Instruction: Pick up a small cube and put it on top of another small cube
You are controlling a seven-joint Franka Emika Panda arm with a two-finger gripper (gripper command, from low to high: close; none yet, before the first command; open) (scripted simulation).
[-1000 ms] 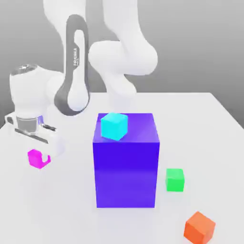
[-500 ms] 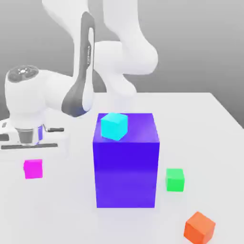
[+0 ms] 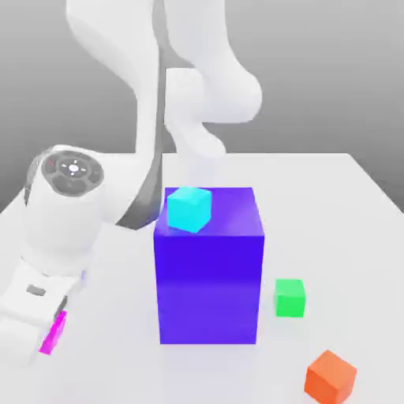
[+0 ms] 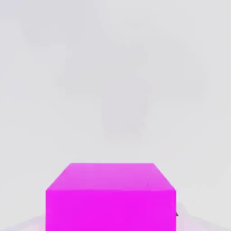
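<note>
End effector (image 3: 43,343), low at the exterior view's left, near the front edge of the white bench (image 3: 355,205); its fingers are closed on the small magenta cube (image 3: 54,332), which shows as a thin pink sliver at the hand's lower edge. Seen from the hand camera, the magenta cube (image 4: 110,198) sits close in front of the lens, its top face and one side face visible, with plain white bench surface (image 4: 113,67) beyond it.

Orange cube (image 3: 331,376), nearest the camera at the exterior view's right, turned at an angle to the other blocks. Small green cube (image 3: 289,297), a little farther back, resting on the bench just beside the right face of the large blue-violet block (image 3: 209,276) without touching it, and well apart from the magenta cube on the block's other side. Cyan cube (image 3: 189,209), on top of the large block near its front left corner. White arm (image 3: 150,118), rising behind the block.
</note>
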